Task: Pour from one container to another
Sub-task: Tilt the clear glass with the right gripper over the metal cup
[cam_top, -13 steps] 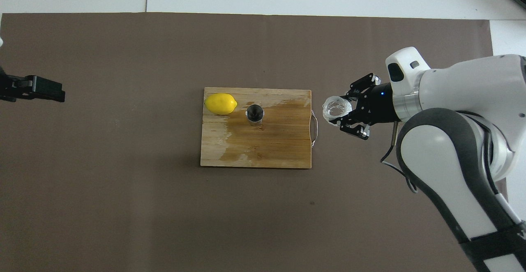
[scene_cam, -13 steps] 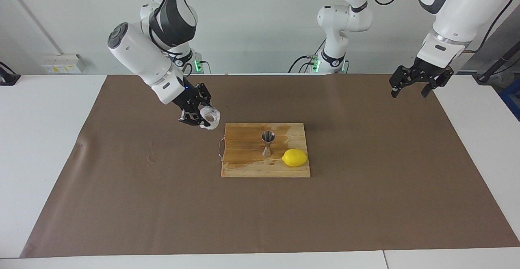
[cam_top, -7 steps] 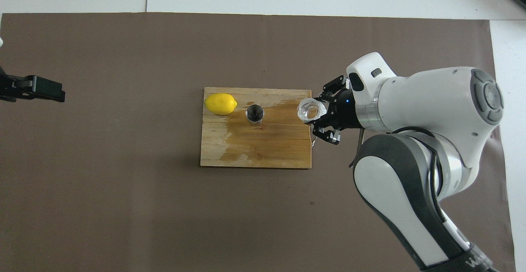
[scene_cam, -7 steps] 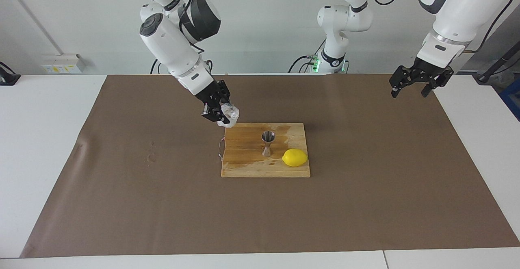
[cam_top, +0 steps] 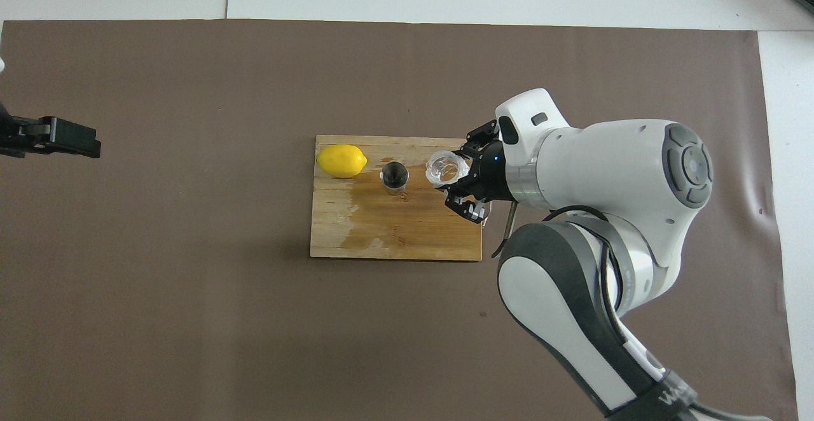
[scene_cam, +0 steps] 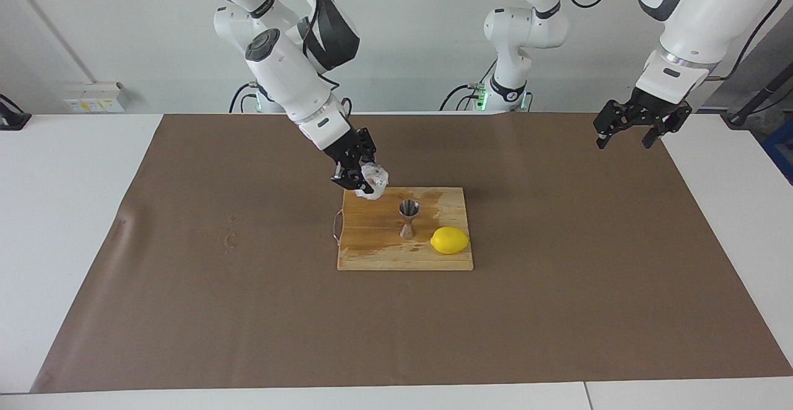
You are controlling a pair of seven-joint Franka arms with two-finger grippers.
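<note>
Right gripper (scene_cam: 361,181) is clamped on the clear cup (scene_cam: 373,182), held over the cutting board (scene_cam: 372,246) at the right arm's end; steel jigger (scene_cam: 408,218) is stood upright mid-board beside a lemon (scene_cam: 450,240); left gripper (scene_cam: 626,132) is parked open over the mat (scene_cam: 557,274).

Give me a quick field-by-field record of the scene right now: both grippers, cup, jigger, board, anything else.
right gripper: shut on the clear cup, raised over the cutting board's end toward the right arm
clear cup: held in the air, tilted, beside the jigger and not yet over its mouth
jigger: upright on the board, untouched
cutting board: wooden, on the brown mat, surface partly wet
lemon: on the board, beside the jigger, toward the left arm's end
left gripper: open, empty, waiting above the mat's edge
</note>
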